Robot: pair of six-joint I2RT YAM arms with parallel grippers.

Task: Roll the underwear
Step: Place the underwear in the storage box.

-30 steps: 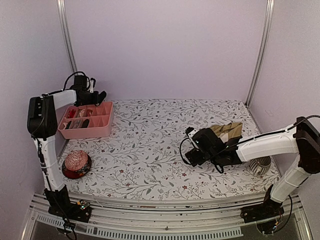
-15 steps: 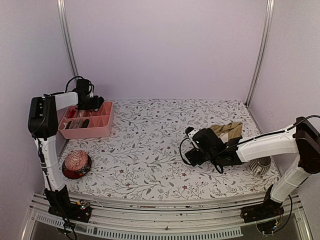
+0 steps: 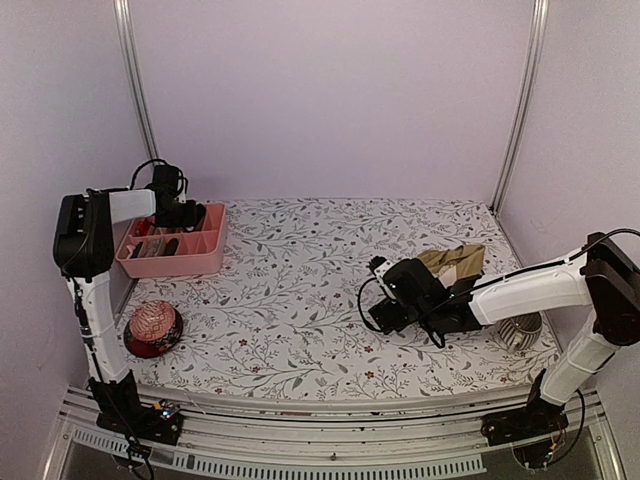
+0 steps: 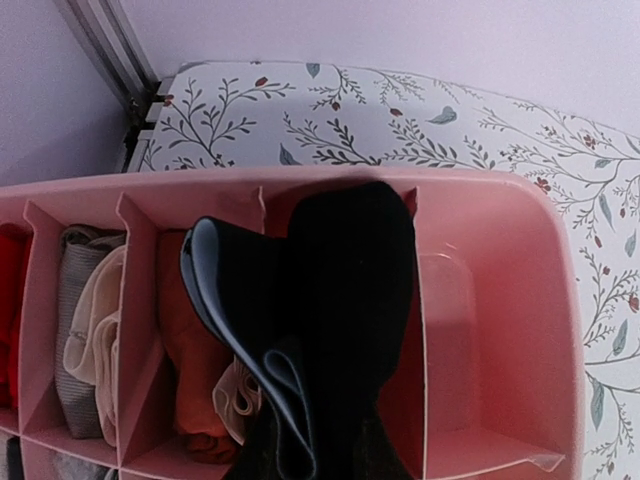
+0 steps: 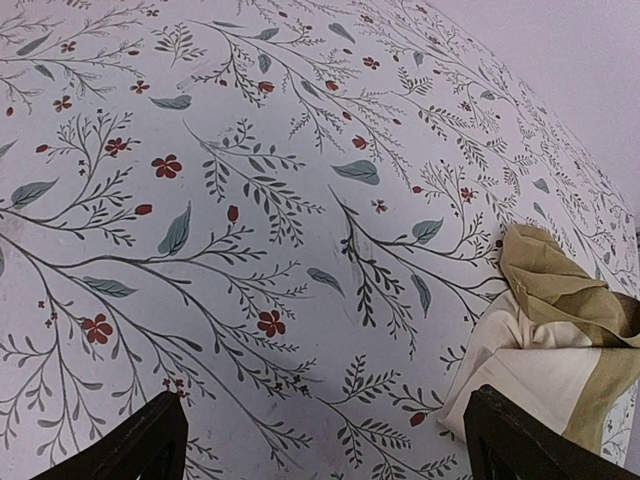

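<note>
Left gripper has come down in two small steps, from hanging past the far rim of the pink organizer to low over its rear compartments. Right arm barely moved.

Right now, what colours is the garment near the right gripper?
The underwear is tan with a cream band; the right wrist view shows it best.
</note>
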